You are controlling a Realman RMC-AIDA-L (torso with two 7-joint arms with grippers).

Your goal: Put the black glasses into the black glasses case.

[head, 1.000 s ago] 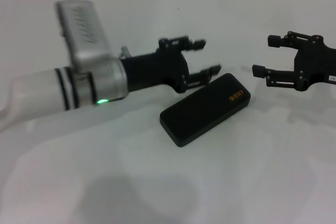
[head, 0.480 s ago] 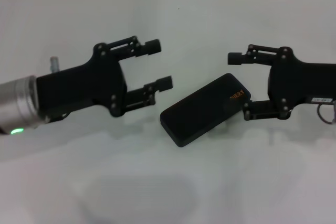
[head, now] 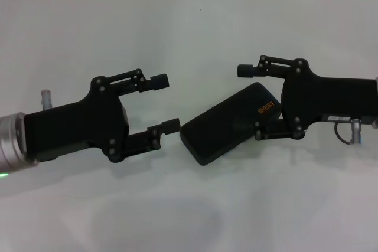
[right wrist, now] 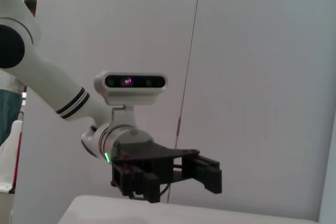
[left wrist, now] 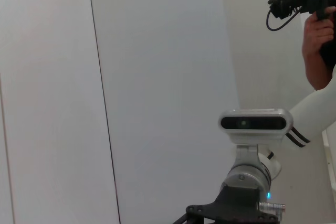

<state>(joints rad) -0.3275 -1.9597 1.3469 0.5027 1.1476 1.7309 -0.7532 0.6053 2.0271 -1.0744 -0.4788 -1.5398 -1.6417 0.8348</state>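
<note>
L gripper (head: 167, 102) at 9 o'clock of the white table (head: 195, 22), fingers spread wide, gripping nothing, lower tip well above the level of the black glasses case (head: 227, 123). Case closed, lying diagonal at centre; orange lettering near its 3 o'clock end, too small to read. R gripper (head: 250, 102) at 3 o'clock, fingers apart, high above that end; lower finger partly hiding case. Glasses not seen.

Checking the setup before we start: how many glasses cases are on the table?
1: a closed black glasses case on the table, between the open left gripper and open right gripper. No glasses visible.
</note>
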